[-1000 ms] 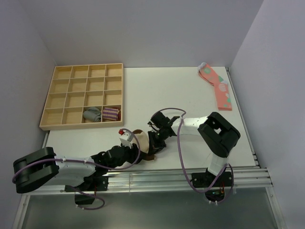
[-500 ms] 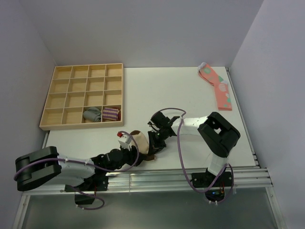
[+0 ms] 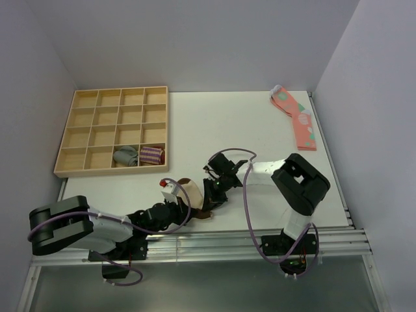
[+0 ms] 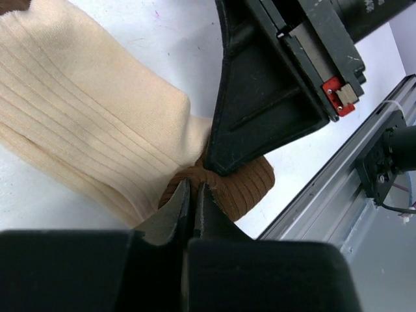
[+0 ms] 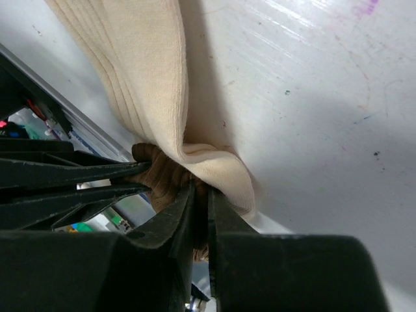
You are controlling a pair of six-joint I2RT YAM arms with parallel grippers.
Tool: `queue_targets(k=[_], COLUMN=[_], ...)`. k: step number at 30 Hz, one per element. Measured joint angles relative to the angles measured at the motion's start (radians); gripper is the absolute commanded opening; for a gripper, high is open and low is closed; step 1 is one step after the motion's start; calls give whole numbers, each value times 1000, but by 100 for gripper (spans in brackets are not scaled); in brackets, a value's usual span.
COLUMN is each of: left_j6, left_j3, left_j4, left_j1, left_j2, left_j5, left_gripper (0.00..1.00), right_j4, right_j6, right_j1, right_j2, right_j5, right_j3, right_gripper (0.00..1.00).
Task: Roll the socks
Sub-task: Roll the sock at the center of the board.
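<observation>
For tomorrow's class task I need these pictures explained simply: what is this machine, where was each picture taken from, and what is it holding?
These are two robot arms bolted to a white table. The wide picture looks down from above. The two close-ups come from cameras on the wrists. The left claw and the right claw are both pinched shut on the brown end of the beige socks. Farther back lie pink socks and a wooden tray holding two rolled socks.
</observation>
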Motion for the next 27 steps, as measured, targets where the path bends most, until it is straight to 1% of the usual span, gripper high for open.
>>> queue_targets(k=[1, 2, 4, 5, 9, 13, 16, 18, 23, 27], left_j6=[-8, -14, -25, -37, -74, -102, -116, -123, -131, -133], left_j3=[2, 5, 10, 13, 18, 20, 21, 21, 21, 21], left_j4=[5, 6, 11, 14, 48, 89, 119, 134, 152, 151], left_j1=[0, 0, 0, 0, -2, -2, -2, -2, -2, -2], left_j2=[8, 15, 31, 40, 78, 117, 144, 156, 170, 170], left_j5=[-4, -8, -15, -16, -9, 1, 6, 11, 16, 16], left_gripper=[0, 0, 0, 0, 0, 0, 0, 0, 0, 0], right_j4=[8, 16, 33, 42, 73, 52, 35, 37, 69, 123], right_j6=[5, 9, 19, 25, 48, 42, 14, -8, -60, -88], right_j1=[0, 0, 0, 0, 6, 16, 13, 11, 10, 9], right_j2=[-5, -9, -23, -36, -134, -264, -307, -319, -303, -223], right_j5=[1, 2, 8, 16, 98, 268, 370, 412, 443, 425], right_j3=[-6, -13, -28, -38, -107, -165, -167, -165, -156, -115], right_gripper=[17, 24, 29, 33, 41, 47, 49, 50, 53, 53])
